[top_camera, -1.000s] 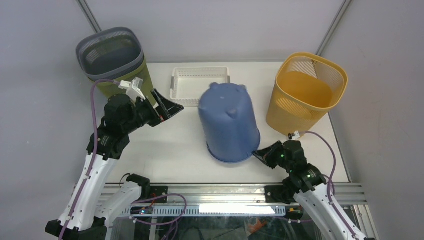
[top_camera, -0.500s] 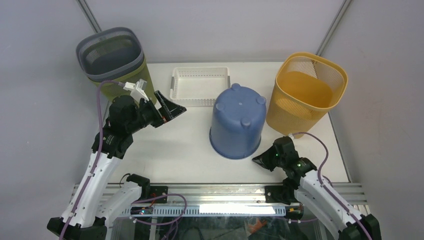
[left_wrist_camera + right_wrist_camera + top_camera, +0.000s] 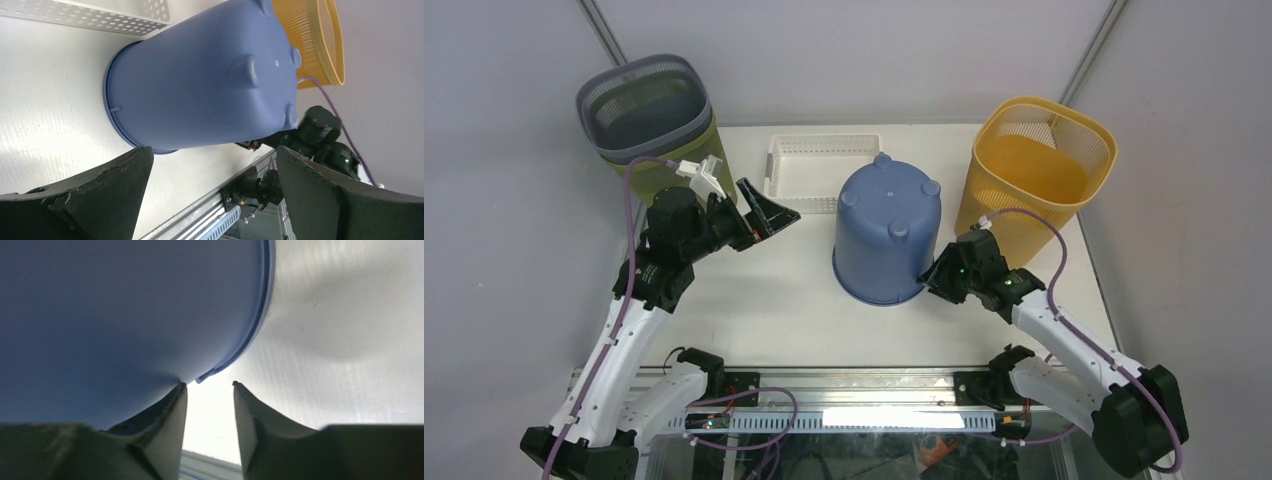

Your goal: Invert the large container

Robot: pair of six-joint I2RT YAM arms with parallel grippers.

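The large blue bucket (image 3: 886, 235) stands upside down mid-table, rim on the table and its footed base up. It also shows in the left wrist view (image 3: 200, 85) and the right wrist view (image 3: 125, 315). My right gripper (image 3: 929, 276) is at the bucket's lower right side. Its jaws are slightly apart with nothing between them (image 3: 209, 386), and the left finger (image 3: 170, 405) touches the bucket wall just above the rim. My left gripper (image 3: 774, 205) is wide open and empty (image 3: 212, 150), well left of the bucket and facing it.
A yellow mesh basket (image 3: 1044, 180) stands right behind the right gripper, close to the bucket. A white perforated tray (image 3: 819, 170) lies behind the bucket. A grey-and-olive basket (image 3: 649, 110) stands at the back left. The table's metal front rail (image 3: 874, 380) is near.
The bucket went from tilted to standing flat on its rim and shifted a little back. My right gripper shifted only a little at the bucket's lower right side. The left arm barely moved.
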